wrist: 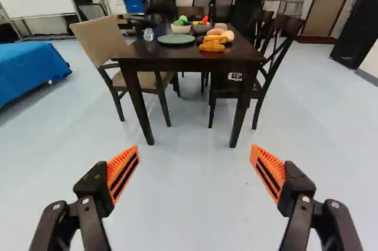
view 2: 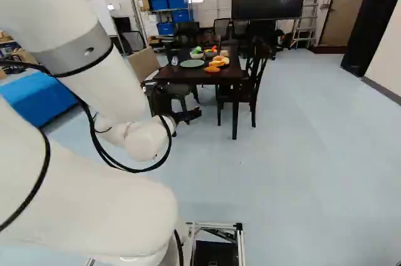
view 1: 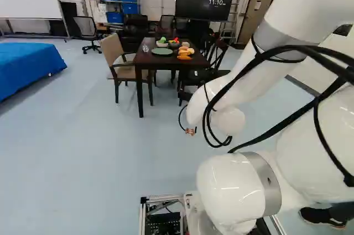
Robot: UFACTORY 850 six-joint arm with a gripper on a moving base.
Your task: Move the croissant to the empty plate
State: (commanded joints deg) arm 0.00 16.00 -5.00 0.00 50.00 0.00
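A tan chair (wrist: 97,38) and a dark chair (wrist: 274,56) flank the desk (wrist: 177,56), where bowls (wrist: 181,28) stand behind the green plate (wrist: 176,39) and the croissant (wrist: 212,46), while the tool (view 2: 191,114) is spread wide, floor (wrist: 192,204) showing between its fingers.

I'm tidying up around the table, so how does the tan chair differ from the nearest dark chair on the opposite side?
The tan chair has a solid padded-looking back; the dark chair has an open back with slats. The tan chair has armrests, while none show on the dark chair. Both have dark legs and stand upright beside the table.
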